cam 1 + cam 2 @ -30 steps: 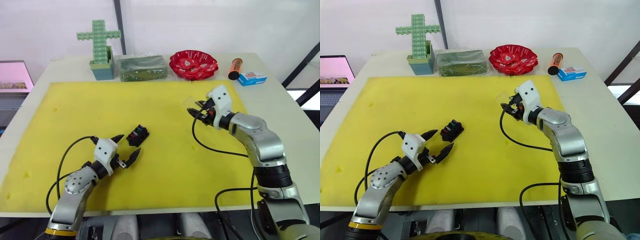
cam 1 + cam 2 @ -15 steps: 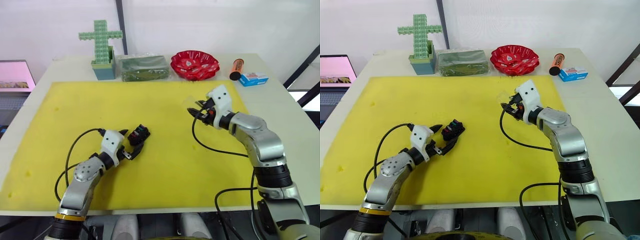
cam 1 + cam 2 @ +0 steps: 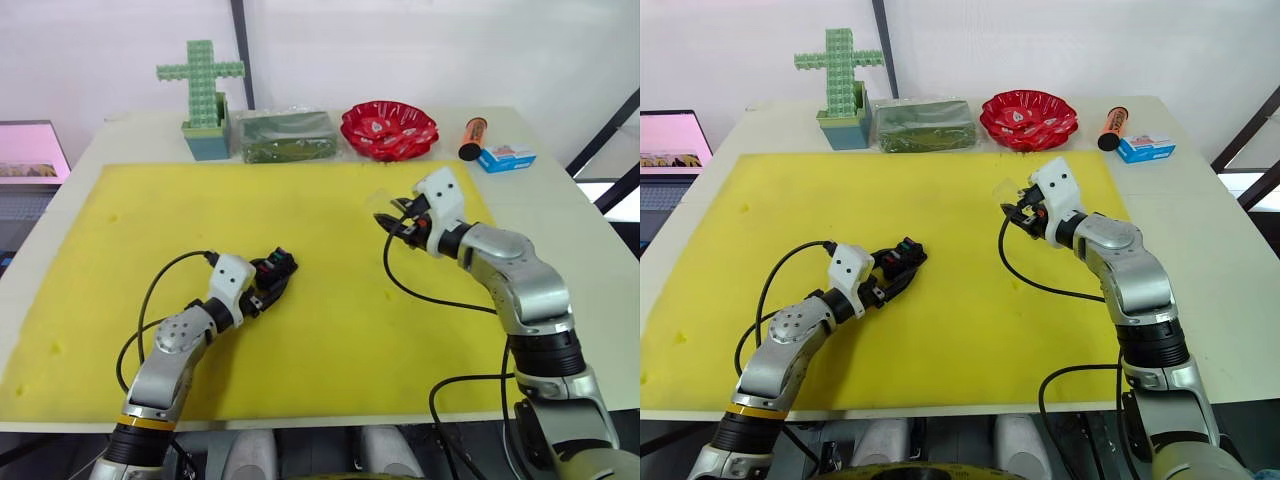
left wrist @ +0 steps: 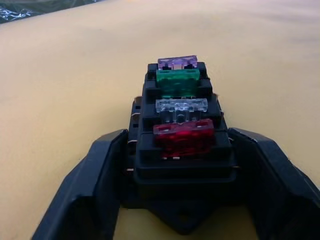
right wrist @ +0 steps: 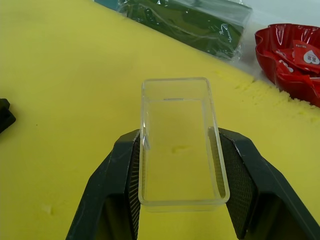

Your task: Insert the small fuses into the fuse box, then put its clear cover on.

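The black fuse box [image 3: 273, 271] lies on the yellow mat [image 3: 340, 340], left of centre. Seated in a row in its slots are the small fuses: purplish [image 4: 177, 62], green [image 4: 177, 77], whitish [image 4: 181, 105] and red [image 4: 183, 136]. My left gripper [image 3: 264, 284] is closing on the fuse box [image 4: 181, 165], one black finger at each side. Held just above the mat to the right is the clear cover [image 5: 177, 135], with my right gripper [image 3: 392, 222] shut on its long sides. The cover [image 3: 380, 204] is tilted, open side facing the wrist camera.
Along the table's back edge stand a green cross of blocks in a teal pot [image 3: 203, 95], a clear bag of green stuff [image 3: 283, 135], a red dish [image 3: 389, 128], an orange marker [image 3: 471, 137] and a blue-and-white carton [image 3: 504, 157]. A laptop [image 3: 28, 155] sits at far left.
My left gripper has moved forward from open beside the fuse box to closing around it. The right gripper has kept the clear cover in the same place.
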`<state>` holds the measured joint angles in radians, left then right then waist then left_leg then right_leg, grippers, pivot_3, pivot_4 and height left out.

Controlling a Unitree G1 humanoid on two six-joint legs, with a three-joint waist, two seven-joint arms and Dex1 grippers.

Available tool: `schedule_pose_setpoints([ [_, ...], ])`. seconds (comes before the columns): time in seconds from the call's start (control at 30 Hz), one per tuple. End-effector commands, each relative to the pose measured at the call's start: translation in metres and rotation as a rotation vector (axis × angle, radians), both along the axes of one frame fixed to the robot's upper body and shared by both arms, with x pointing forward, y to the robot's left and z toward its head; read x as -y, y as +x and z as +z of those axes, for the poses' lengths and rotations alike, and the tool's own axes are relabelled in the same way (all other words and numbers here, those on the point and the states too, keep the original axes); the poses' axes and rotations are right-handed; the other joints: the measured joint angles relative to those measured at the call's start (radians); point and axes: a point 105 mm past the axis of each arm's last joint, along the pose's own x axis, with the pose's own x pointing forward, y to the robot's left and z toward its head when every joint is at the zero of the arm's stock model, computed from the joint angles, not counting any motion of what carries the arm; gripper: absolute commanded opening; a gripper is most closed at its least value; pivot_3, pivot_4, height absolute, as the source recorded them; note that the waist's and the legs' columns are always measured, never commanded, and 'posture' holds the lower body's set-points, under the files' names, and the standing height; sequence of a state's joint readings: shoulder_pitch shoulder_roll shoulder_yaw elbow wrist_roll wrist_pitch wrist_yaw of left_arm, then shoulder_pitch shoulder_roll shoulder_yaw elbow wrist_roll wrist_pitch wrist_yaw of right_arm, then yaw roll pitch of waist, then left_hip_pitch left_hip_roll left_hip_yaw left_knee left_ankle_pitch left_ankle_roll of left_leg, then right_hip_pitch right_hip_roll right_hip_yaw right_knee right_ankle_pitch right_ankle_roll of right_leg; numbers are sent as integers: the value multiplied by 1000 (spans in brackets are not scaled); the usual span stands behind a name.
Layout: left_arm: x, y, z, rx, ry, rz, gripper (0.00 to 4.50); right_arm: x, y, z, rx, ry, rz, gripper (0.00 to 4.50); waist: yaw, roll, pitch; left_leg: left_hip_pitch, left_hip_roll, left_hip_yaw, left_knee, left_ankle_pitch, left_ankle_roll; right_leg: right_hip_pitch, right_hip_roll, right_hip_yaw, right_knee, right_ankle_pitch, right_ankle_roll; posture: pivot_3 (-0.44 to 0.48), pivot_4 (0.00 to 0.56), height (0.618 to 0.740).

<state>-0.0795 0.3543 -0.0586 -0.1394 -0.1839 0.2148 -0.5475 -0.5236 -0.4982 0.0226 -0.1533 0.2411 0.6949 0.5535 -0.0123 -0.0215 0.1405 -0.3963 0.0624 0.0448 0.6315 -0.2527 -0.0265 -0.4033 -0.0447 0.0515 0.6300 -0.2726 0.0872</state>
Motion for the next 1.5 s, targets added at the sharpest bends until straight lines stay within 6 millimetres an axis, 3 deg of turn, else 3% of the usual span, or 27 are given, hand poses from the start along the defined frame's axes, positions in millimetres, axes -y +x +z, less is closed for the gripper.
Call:
schedule_pose_setpoints([
  [0.03, -6, 1, -4, -30, 11, 17, 2822, 0, -3, 15, 54, 9, 3, 1811, 0, 0, 0, 0, 0, 0, 0, 0, 0, 0, 0, 0, 0, 0, 0, 0, 150, 740],
  [0.17, -7, 1, 6, -22, 21, -57, 2822, -2, -5, 13, 38, 10, 24, 1811, -2, 0, 0, 0, 0, 0, 0, 0, 0, 0, 0, 0, 0, 0, 0, 0, 150, 740],
  [0.33, 21, -16, 25, 3, 4, -481, 2822, -21, -22, 20, 12, -50, 281, 1811, 0, 0, 0, -1, 0, 0, 0, 0, 0, -1, 0, 0, 0, 0, 0, 0, 150, 740],
  [0.5, 34, -23, 23, 5, 86, -881, 2822, -48, -51, 27, -44, -122, 599, 1811, -1, 0, 1, -2, 0, 0, 0, 0, 0, -2, 1, 0, -1, 0, 0, 0, 150, 740],
  [0.6, 37, -16, 15, 31, 160, -973, 2822, -57, -63, 28, -61, -157, 704, 1811, 0, 0, 1, -2, 0, 0, 0, 0, 0, -2, 2, 0, -1, 0, -1, 0, 150, 740],
  [0.8, 42, 3, 6, 88, 202, -989, 2822, -75, -82, 17, -94, -193, 805, 1811, 2, 0, 0, -9, 0, -1, 2, 0, 0, -7, 2, 0, -1, 1, 1, 0, 150, 740],
  [1.1, 40, 10, -2, 109, 201, -955, 2822, -86, -77, -14, -124, -264, 763, 1811, 4, 0, 0, -10, 0, -4, 8, 0, 0, -5, 2, -2, 0, 0, 0, 0, 150, 740],
  [1.5, 43, 8, -2, 119, 196, -956, 2822, -98, -74, -18, -109, -277, 769, 1811, 3, 0, 0, -10, 0, -6, 9, 0, 0, -4, 2, -2, 1, 1, 2, 0, 150, 740],
])
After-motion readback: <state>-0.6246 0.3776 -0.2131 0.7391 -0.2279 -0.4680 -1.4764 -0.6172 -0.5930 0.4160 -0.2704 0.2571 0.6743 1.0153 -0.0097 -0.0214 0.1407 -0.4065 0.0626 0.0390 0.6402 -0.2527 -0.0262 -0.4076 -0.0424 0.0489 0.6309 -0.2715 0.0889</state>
